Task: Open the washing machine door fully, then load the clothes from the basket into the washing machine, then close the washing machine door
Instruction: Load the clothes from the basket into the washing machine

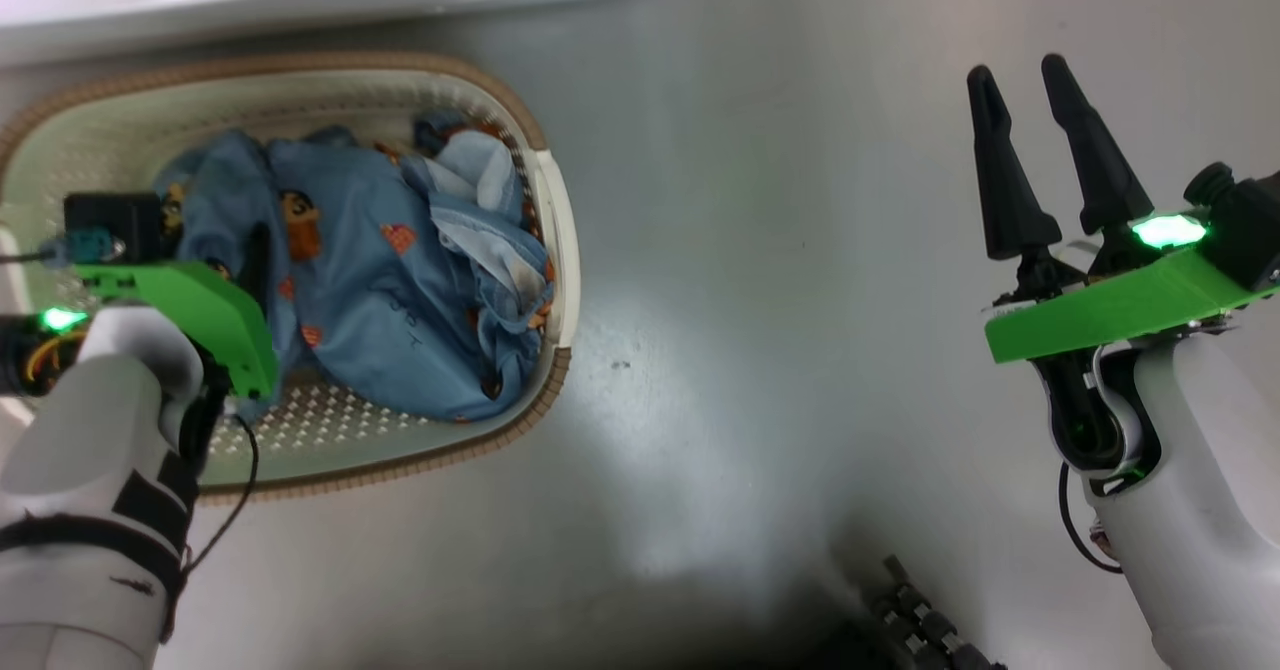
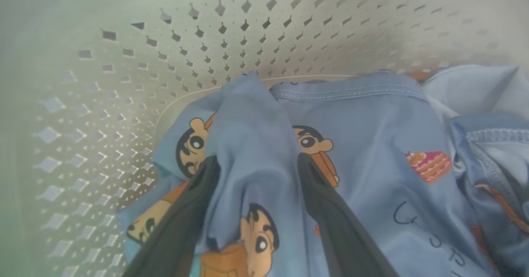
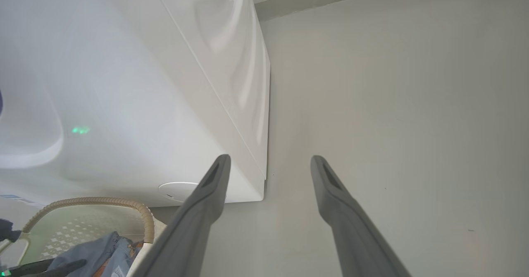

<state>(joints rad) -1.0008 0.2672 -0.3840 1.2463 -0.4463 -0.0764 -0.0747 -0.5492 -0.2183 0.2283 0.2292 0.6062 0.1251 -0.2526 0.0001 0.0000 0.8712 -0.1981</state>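
At the left of the head view, the robot's left gripper (image 2: 257, 161) reaches into the small cream perforated plastic basket (image 1: 556, 250). Its dark fingers (image 2: 330, 211) are spread either side of a raised fold of the light blue cartoon-print clothes (image 1: 400, 290), seemingly not pinching it. At right, the right gripper (image 1: 1017, 70) hangs open over the grey floor (image 1: 750, 300). The big white washing machine (image 3: 144, 82) lines the top edge.
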